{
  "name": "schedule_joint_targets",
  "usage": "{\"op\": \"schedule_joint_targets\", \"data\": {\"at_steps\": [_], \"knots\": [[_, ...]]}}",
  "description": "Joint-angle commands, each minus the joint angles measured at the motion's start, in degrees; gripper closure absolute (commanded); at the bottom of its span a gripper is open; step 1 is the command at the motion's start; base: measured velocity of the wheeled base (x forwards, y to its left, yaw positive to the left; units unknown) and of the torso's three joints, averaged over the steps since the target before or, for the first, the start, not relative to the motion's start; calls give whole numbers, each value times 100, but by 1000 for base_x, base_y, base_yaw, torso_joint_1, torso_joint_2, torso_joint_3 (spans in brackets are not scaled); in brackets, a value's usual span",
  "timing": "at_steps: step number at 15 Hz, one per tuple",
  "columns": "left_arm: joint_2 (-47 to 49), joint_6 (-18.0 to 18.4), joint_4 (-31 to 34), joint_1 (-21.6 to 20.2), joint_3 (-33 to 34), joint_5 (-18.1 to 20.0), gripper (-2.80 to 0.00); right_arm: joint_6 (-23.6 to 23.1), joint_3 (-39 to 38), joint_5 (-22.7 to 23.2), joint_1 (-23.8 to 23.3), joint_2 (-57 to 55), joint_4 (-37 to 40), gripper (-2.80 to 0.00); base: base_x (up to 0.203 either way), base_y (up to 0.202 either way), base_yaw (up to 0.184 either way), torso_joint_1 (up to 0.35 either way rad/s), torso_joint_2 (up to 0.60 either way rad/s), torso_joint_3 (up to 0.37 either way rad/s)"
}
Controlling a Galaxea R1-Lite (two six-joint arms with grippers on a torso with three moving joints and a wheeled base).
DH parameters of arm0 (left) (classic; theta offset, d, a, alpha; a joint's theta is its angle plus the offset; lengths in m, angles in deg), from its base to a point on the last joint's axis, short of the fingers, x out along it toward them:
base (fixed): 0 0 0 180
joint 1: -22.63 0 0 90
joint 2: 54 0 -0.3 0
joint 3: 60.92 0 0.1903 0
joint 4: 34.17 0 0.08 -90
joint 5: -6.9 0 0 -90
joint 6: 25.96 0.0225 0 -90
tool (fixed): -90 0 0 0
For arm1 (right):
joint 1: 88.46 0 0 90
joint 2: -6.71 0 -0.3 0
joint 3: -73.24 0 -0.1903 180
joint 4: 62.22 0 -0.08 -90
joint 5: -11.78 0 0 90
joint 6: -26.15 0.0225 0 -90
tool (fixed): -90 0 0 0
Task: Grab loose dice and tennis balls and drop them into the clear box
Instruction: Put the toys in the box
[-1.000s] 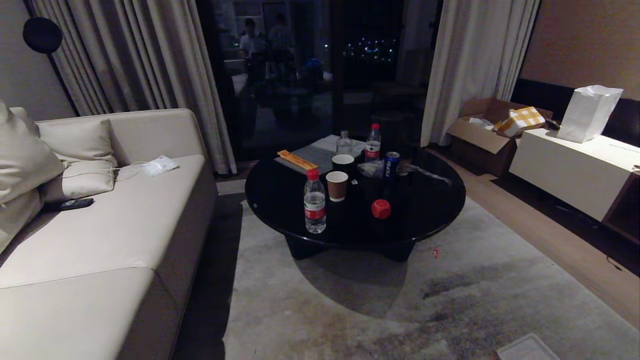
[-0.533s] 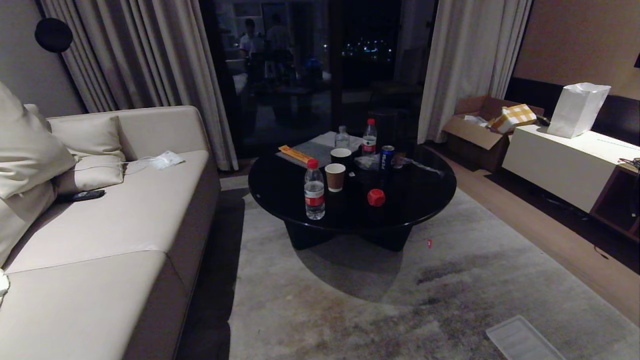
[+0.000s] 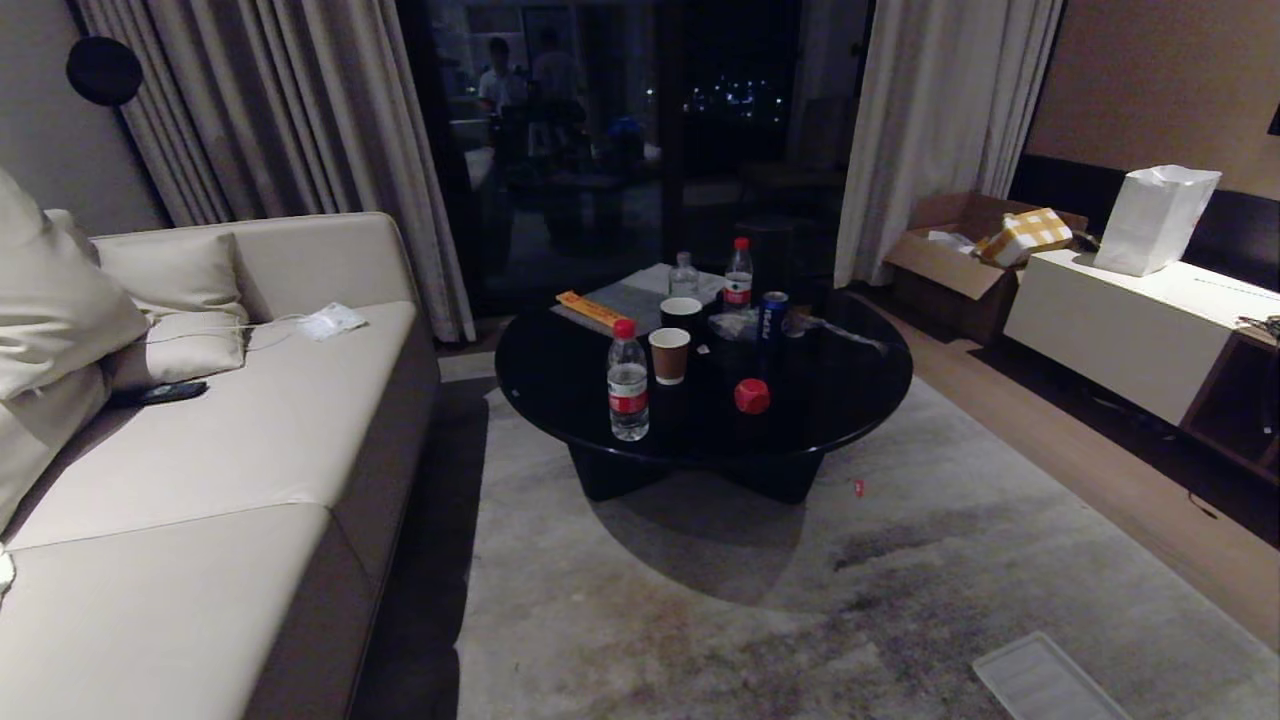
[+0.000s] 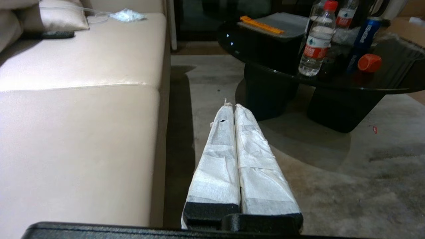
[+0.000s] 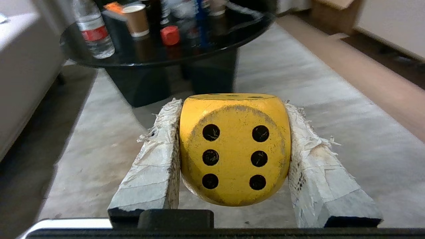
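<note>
Pinching one yellow die (image 5: 235, 149), the right claw (image 5: 232, 109) hangs; left claw (image 4: 231, 109) pressed together; one red die (image 3: 752, 396) on table (image 3: 860, 390).

The right gripper (image 5: 232, 139) points mostly downward, its two tape-wrapped fingers (image 5: 152, 166) pressed against opposite sides of the yellow die (image 5: 234, 149) (six-pip face toward the wrist). The left gripper (image 4: 231, 108) also points mostly downward, its wrapped fingers (image 4: 219, 156) pressed flat together with nothing between them. Neither arm shows in the head view.
</note>
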Motion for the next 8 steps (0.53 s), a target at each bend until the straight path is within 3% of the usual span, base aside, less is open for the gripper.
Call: {"op": "schedule_joint_targets", "data": {"at_steps": [1, 8], "knots": [[9, -5, 0, 6, 9, -5, 0, 11, 5, 5, 0, -11, 6, 0, 6, -1, -82, 2, 7, 2], [9, 4, 9, 6, 9, 4, 0, 20, 5, 5, 0, -11, -3, 0, 1, 10, -159, 3, 2, 1]]}}
